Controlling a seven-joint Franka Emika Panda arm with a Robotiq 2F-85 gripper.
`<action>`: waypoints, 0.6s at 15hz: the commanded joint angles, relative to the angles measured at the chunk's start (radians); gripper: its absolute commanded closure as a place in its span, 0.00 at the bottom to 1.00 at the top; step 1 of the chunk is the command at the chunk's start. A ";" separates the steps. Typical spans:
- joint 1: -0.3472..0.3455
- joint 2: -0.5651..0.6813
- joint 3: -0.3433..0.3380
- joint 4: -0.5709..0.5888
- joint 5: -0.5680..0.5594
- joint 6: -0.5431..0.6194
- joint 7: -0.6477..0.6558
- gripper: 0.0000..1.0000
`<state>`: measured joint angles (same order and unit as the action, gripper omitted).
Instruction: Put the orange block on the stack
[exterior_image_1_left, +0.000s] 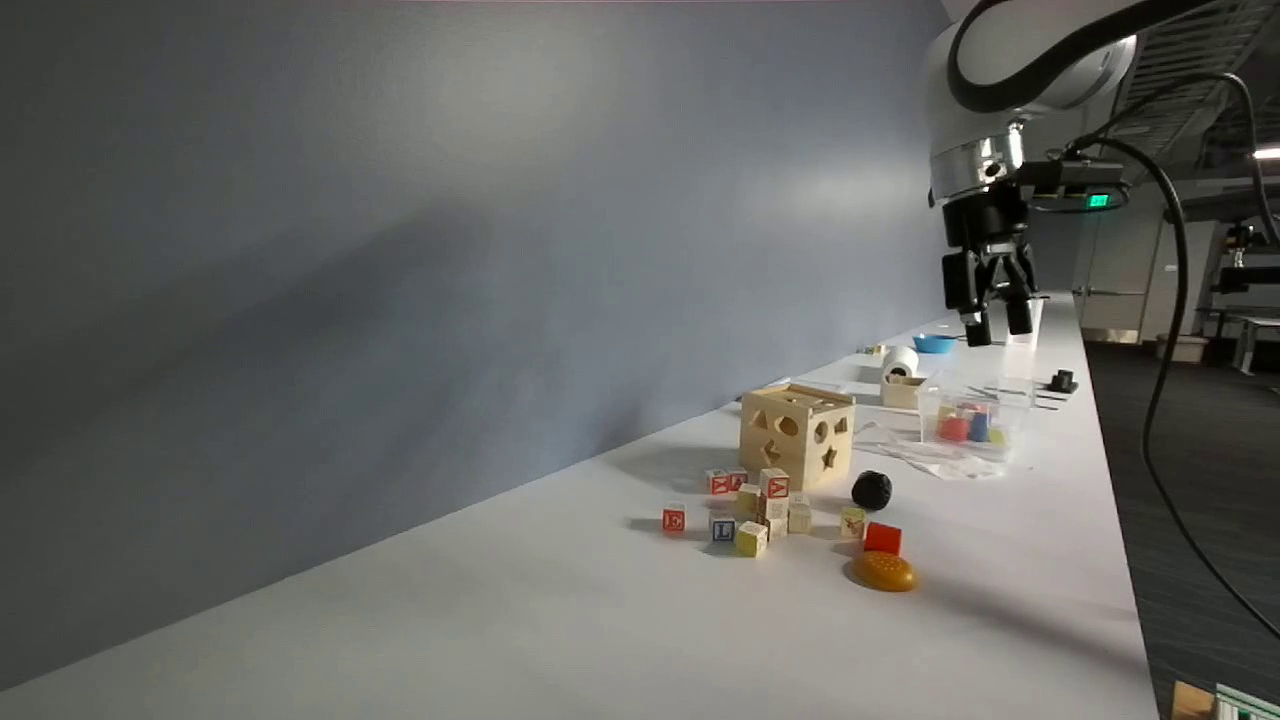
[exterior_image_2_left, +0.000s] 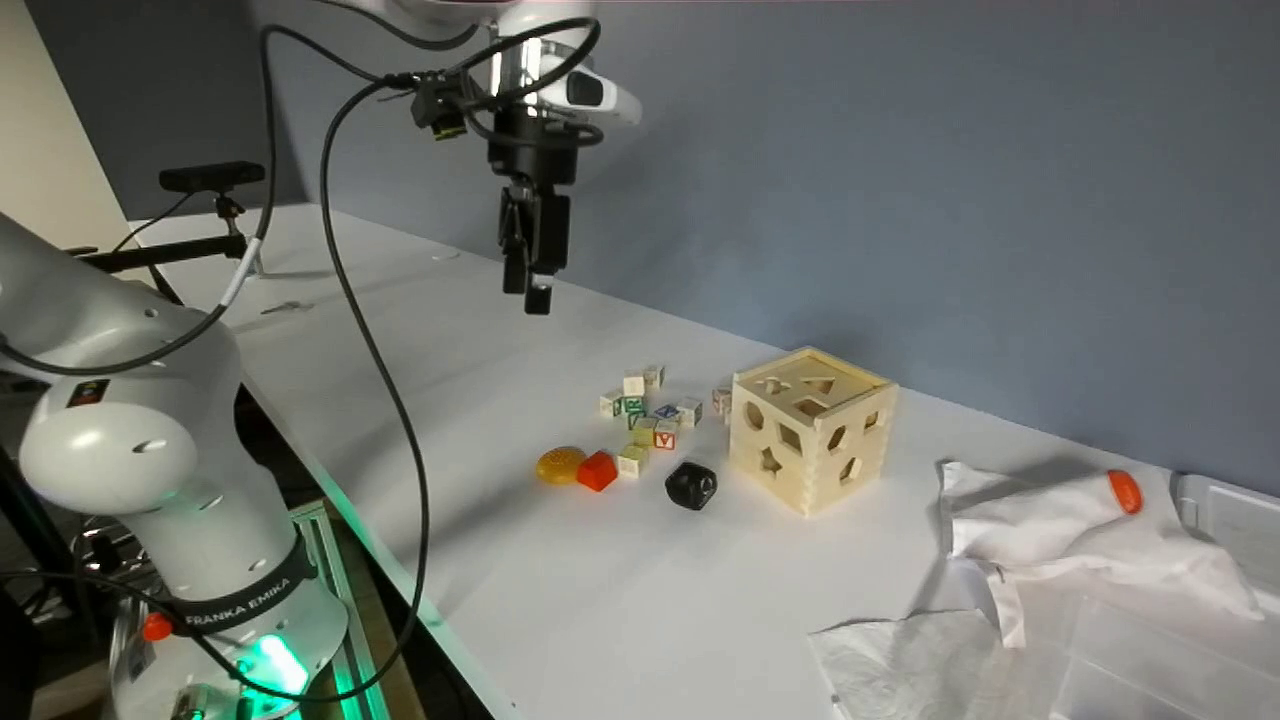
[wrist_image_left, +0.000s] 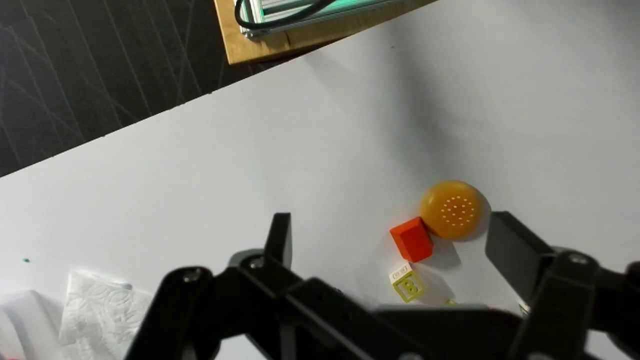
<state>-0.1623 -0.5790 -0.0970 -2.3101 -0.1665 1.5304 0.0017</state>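
One clear tub (exterior_image_1_left: 928, 412) holds red, blue and yellow pieces (exterior_image_1_left: 956, 428) (the pincer (exterior_image_1_left: 998, 326) hangs spread wide).

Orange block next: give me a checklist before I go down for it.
1. End effector open: ok, fingers apart, nothing held.
2. Orange block in wrist view: ok, in plain sight.
3. Orange block clear of the rounded orange piece: not ok, they appear to touch.
4. Orange block clear of the yellow letter block: cannot tell, they sit very close.
5. Wooden cube clear of the orange block: ok, it stands apart.
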 joint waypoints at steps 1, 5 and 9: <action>0.021 0.011 -0.016 -0.061 0.034 0.037 0.007 0.00; -0.011 0.024 -0.008 -0.165 0.048 0.193 0.136 0.00; -0.050 0.031 0.014 -0.279 0.037 0.440 0.335 0.00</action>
<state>-0.1818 -0.5363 -0.1012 -2.5085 -0.1385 1.8216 0.2249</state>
